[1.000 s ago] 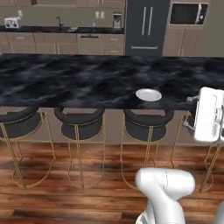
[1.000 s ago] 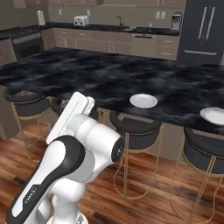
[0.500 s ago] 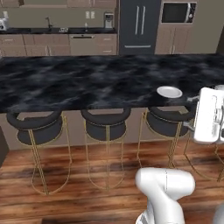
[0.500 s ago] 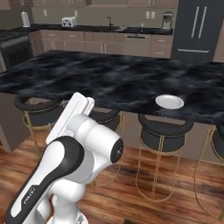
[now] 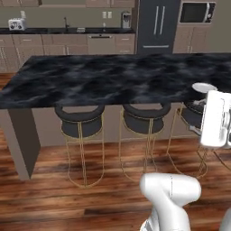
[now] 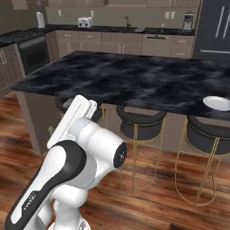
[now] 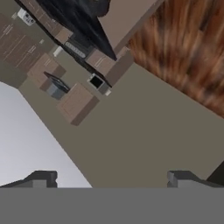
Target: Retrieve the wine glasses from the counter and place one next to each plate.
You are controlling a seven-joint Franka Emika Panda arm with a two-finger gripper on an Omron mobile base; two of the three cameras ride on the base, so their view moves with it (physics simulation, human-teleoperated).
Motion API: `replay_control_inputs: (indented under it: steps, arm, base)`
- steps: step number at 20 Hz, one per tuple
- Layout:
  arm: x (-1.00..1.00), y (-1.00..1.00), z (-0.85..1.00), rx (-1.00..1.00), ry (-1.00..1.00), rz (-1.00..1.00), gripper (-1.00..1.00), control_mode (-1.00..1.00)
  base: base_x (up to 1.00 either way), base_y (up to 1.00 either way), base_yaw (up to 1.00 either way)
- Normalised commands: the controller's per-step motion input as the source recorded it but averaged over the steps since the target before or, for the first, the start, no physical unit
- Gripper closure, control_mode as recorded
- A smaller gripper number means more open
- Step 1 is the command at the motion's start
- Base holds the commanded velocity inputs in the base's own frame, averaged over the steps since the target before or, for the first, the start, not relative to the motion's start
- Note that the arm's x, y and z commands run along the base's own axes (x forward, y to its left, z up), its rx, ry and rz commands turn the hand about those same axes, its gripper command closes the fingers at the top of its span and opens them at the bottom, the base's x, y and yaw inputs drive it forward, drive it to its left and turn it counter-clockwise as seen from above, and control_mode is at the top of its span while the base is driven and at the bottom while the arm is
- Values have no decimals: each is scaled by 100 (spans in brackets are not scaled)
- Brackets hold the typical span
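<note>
So my base is rolling sideways along the island (image 5: 113, 76) right now. A second ago the plate (image 5: 204, 87) sat well inside the left base view; now it's shoved to the right edge, partly behind my arm, and in the right base view it's slid to the far right too. The second plate that showed at the edge a second ago is out of the picture. That's the cameras moving, not the plates, since the stools (image 5: 82, 122) and the whole island slide with them.

What it means for the job: I'm heading away from the plates, around the island's end, toward the back counter (image 5: 49, 31) by the wall. I'd guess that's where the glasses are, but I can't make them out from here, too far and too small. There's a toaster (image 5: 16, 24) and a sink tap back there, that's about all I can tell.

My gripper (image 7: 111, 177) is empty and spread wide, both tips sitting far apart at the bottom of the hand view, which is tilted and looking across at cabinets and floor. Nothing picked up yet, so the task is basically at the start: get to the counter, find the glasses, then haul them back to the plates one at a time.
</note>
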Motion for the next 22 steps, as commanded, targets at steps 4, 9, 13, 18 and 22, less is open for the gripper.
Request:
replay_control_inputs:
  steps: [4,9,13,18,22]
  arm:
    - [0,0,0,0,0,0,-100,100]
    - [0,0,0,0,0,0,-100,100]
    - [0,0,0,0,0,0,-100,100]
    - [0,0,0,0,0,0,-100,100]
    - [0,0,0,0,0,0,-100,100]
  base:
    - [-4,100,-7]
    - [0,100,-10]
    - [0,100,-11]
    - [0,100,-10]
    - [0,100,-10]
